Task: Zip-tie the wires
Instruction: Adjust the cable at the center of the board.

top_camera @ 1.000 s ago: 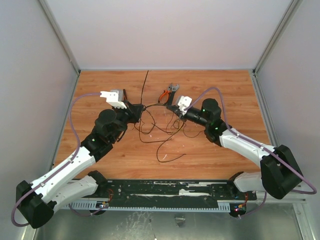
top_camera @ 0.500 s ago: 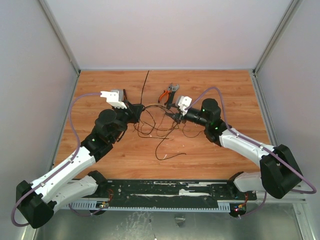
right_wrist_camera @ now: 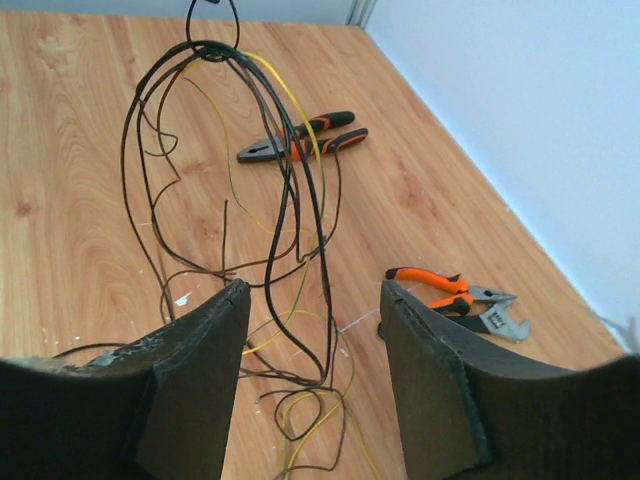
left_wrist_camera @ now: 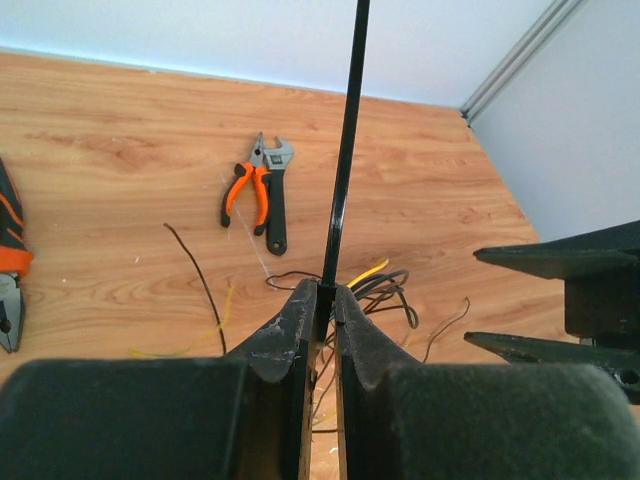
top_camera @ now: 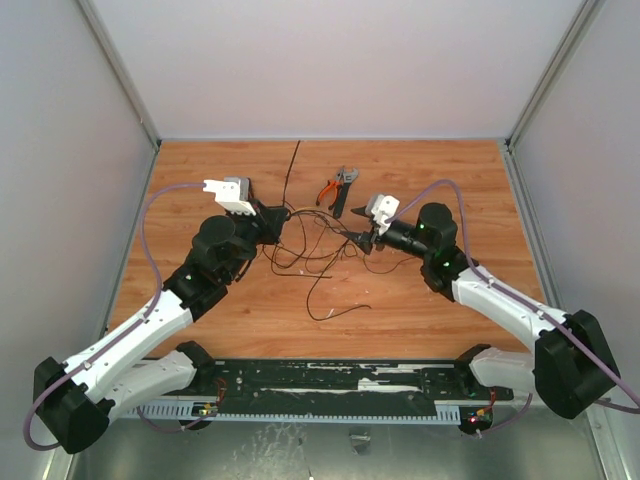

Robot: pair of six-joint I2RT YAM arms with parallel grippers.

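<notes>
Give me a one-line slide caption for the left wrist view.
Left gripper clamps the zip tie, tangled wires just past it, orange-handled pliers lying beyond.

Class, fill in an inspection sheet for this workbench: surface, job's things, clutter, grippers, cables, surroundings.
Surface: wooden table.
Job's things: wires in loose loops mid-table; zip tie looped around the wires, pinched at its head.
Clutter: orange pliers beside a wrench; second pliers lying apart.
Grippers: left gripper shut on the zip tie; right gripper open, wires ahead of it, not gripped.
Cables: lilac arm cables looping off the arms.
Surroundings: white walls, metal frame posts.
</notes>
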